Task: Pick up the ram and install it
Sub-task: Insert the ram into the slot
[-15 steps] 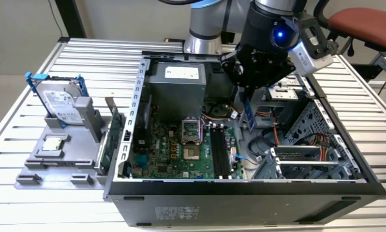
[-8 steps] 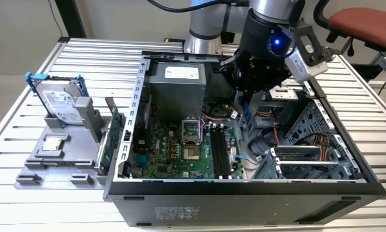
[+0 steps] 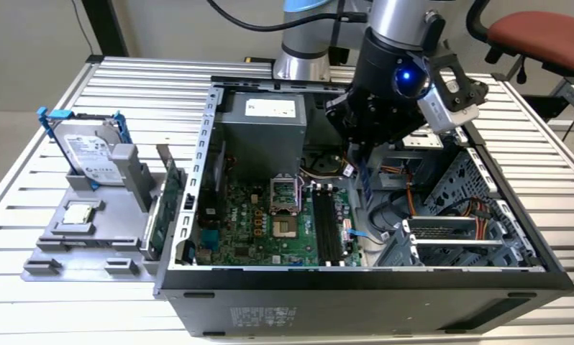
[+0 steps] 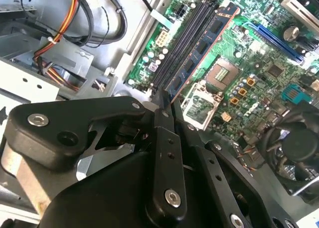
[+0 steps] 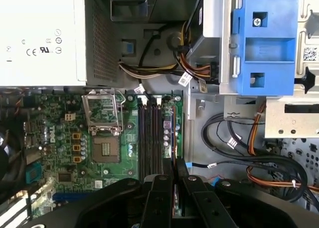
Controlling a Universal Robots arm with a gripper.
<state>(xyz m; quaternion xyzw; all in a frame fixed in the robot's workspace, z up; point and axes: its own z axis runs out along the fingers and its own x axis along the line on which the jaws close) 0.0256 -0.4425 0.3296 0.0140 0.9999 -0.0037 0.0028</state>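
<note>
My gripper hangs inside the open computer case, shut on the ram, a thin dark stick with a row of black chips. In the second wrist view the ram reaches out from the fingertips over the black memory slots of the green motherboard. The first wrist view shows the ram edge-on beside the slots, rising from the gripper. In the exterior view the ram hangs under the gripper, above and to the right of the slots.
The grey power supply fills the case's back. A blue-fronted drive cage and loose cables lie next to the slots. The processor socket sits nearby. Outside, a grey stand holds a hard drive.
</note>
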